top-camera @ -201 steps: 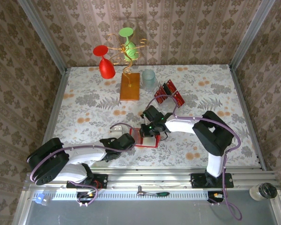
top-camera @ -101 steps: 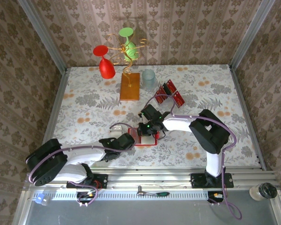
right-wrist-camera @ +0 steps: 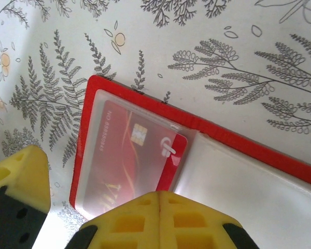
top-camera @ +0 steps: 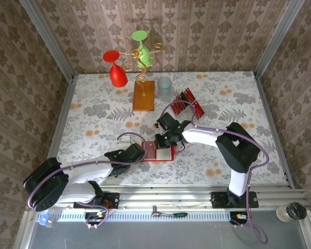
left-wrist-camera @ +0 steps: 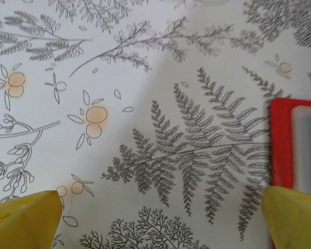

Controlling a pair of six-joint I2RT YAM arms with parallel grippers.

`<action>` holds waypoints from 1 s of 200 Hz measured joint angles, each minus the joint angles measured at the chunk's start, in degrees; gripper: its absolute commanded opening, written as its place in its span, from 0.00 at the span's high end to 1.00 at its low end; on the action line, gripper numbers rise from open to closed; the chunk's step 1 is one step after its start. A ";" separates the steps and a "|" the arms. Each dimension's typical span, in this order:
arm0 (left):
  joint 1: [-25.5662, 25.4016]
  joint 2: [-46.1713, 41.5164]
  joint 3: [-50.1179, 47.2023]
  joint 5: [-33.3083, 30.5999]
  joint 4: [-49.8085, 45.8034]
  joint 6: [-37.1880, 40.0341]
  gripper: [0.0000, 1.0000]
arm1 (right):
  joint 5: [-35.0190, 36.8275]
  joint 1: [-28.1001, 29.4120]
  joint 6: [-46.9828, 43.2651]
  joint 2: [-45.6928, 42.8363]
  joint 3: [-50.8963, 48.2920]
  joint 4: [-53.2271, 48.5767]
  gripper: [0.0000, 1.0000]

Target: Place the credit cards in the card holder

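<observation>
Right wrist view: my right gripper point(right-wrist-camera: 159, 202) is clenched, jaws pressed together on the edge of the open card holder point(right-wrist-camera: 223, 134). The holder is lying flat on the fern-print table point(right-wrist-camera: 238, 46) with one credit card point(right-wrist-camera: 129, 155) sitting inside its clear left pocket. My left gripper point(left-wrist-camera: 158, 207) is standing released, fingers spread wide beside the holder's red edge, while the other credit cards point(top-camera: 186, 104) are standing well apart, near the pale cup point(top-camera: 165, 88).

The card holder point(top-camera: 159, 152) lies open near the middle of the table point(top-camera: 93, 114), one card point(right-wrist-camera: 132, 155) tucked inside it. More cards point(top-camera: 186, 104) stand beyond it to the right, a cup point(top-camera: 165, 88) just left of them.
</observation>
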 measured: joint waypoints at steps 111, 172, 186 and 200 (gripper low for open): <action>0.04 3.67 0.33 0.98 -0.76 0.00 0.00 | 0.04 0.00 -1.03 3.61 1.86 -0.92 1.00; 0.04 4.17 0.55 0.96 -0.52 0.00 0.00 | -0.83 0.35 -1.01 5.53 3.65 -1.05 1.00; 0.04 4.17 0.55 0.96 -0.50 0.00 0.00 | -0.85 0.35 -0.98 5.60 3.67 -1.05 1.00; 0.04 4.17 0.55 0.96 -0.44 0.00 0.00 | -0.94 0.35 -0.85 5.60 3.69 -1.05 1.00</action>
